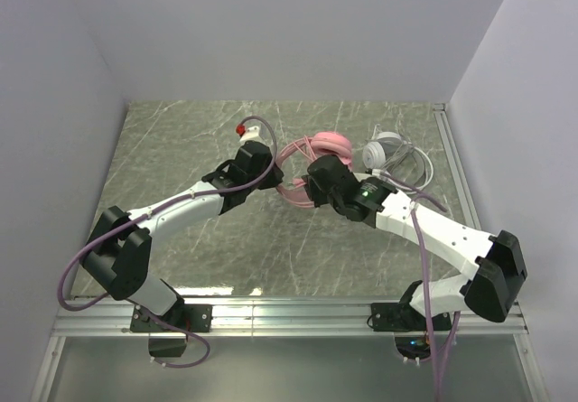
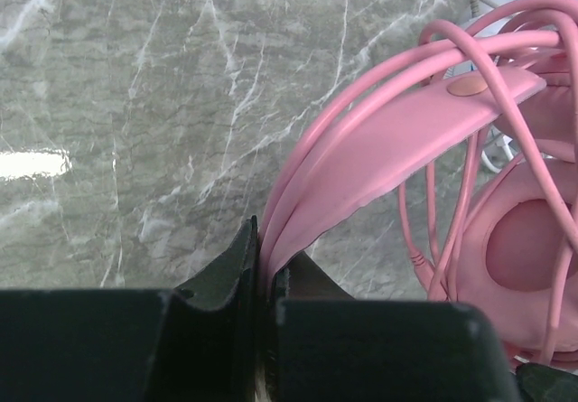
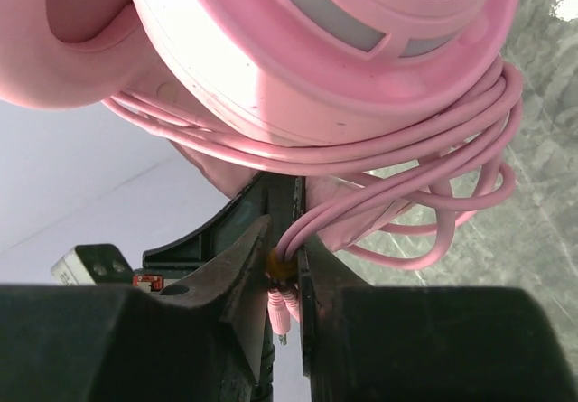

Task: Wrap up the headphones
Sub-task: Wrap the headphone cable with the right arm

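Observation:
The pink headphones point(image 1: 323, 154) are held up between both arms at mid-table, their pink cord point(image 1: 291, 158) looped several times round the band. My left gripper point(image 2: 267, 242) is shut on the pink headband point(image 2: 406, 140), pinching it together with some cord strands; one ear cup point(image 2: 528, 257) hangs at the right. My right gripper point(image 3: 285, 239) sits just under the other ear cup point(image 3: 316, 50), shut on the cord point(image 3: 433, 185) close to its end, and the plugs point(image 3: 284, 304) hang down between the jaws. The white-grey headphones point(image 1: 384, 152) lie just right of the pink ones, with a thin cord point(image 1: 424, 169).
The grey marbled table point(image 1: 181, 149) is closed in by white walls at the left, back and right. A metal rail point(image 1: 289, 316) runs along the near edge, by the arm bases. A metal strip point(image 1: 452, 163) edges the table's right side.

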Action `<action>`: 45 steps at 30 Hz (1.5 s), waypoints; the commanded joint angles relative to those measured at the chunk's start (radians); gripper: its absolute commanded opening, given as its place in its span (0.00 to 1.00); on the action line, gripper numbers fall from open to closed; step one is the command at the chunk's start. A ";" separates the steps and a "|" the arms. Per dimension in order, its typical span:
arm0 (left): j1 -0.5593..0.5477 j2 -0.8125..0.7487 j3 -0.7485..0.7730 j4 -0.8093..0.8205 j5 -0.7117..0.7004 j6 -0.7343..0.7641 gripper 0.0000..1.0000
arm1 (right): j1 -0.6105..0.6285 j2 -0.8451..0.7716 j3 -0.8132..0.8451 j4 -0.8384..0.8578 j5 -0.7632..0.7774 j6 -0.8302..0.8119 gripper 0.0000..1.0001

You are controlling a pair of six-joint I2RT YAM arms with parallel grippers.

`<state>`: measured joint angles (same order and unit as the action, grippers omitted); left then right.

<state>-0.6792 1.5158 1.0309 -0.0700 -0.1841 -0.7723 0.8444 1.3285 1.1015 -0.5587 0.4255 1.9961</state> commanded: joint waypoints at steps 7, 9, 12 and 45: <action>-0.016 -0.063 0.011 0.182 -0.018 -0.012 0.00 | -0.016 0.043 0.112 -0.120 0.070 0.399 0.22; -0.016 -0.059 0.017 0.174 -0.018 -0.005 0.00 | -0.024 0.032 0.068 -0.057 0.044 0.379 0.37; -0.016 -0.049 0.037 0.142 -0.018 -0.015 0.00 | -0.025 0.018 0.047 -0.023 0.013 0.343 0.56; 0.040 -0.006 0.098 0.073 0.084 -0.036 0.00 | -0.076 -0.092 -0.048 0.132 -0.209 -0.129 0.01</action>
<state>-0.6426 1.5364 1.0569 -0.0959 -0.1337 -0.7792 0.8013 1.2942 1.1034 -0.5262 0.2516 1.8919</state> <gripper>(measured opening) 0.095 0.102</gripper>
